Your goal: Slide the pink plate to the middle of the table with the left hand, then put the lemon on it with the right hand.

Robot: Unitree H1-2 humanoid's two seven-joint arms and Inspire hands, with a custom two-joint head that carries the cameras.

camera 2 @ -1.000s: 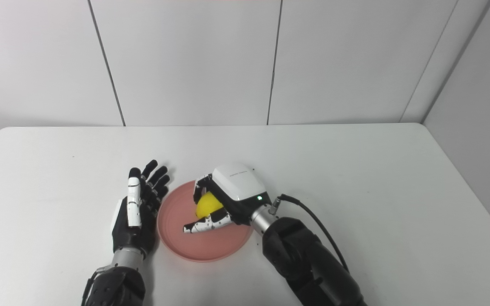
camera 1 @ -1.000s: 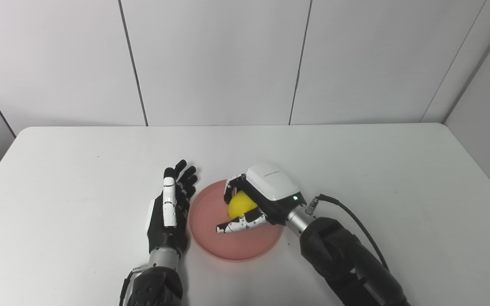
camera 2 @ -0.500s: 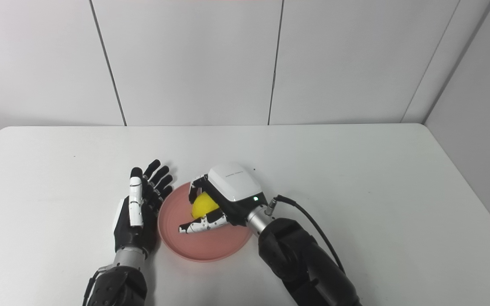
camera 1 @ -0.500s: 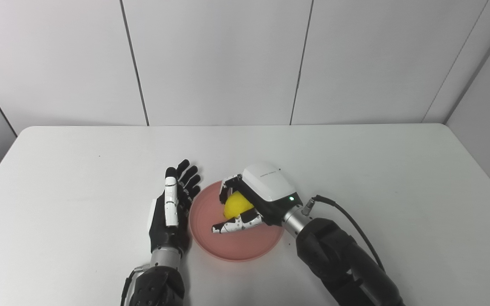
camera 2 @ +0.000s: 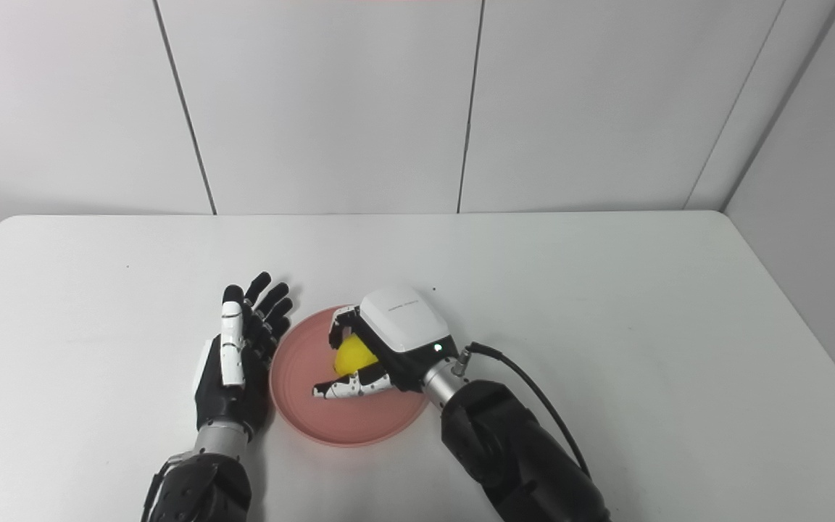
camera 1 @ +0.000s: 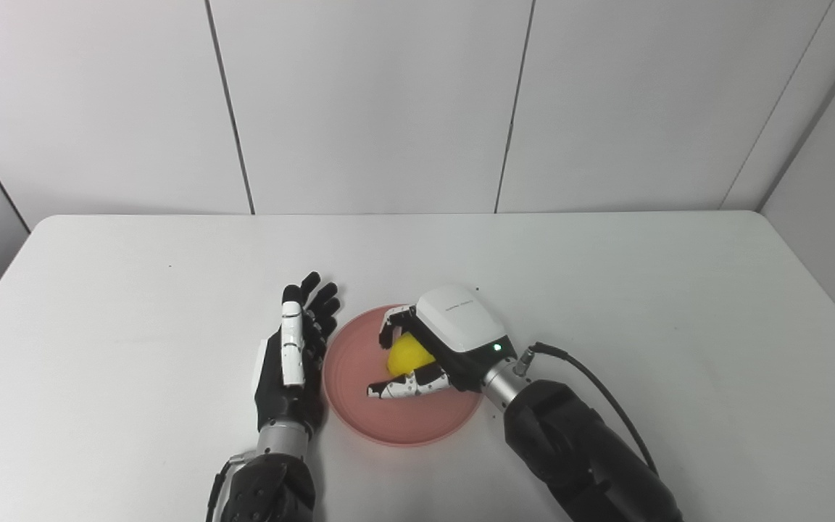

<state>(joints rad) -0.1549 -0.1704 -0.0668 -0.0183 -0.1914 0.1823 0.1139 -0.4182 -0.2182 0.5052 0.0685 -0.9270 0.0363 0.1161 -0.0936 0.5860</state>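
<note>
Lemon [camera 1: 406, 355], seemingly gripped by right hand [camera 1: 446, 344], over pink plate [camera 1: 359, 406] on white table [camera 1: 606, 275].

Bright, even, diffuse light from overhead. Soft faint shadows under the hands, toward 6 o'clock. Tabletop [camera 1: 606, 275] near washed out, no hard glare. Sharp throughout, no visible blur.

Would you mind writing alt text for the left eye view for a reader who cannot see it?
The right hand holds a yellow lemon over a pink plate on a white table. The left hand rests open, fingers apart, just left of the plate's rim.
</note>
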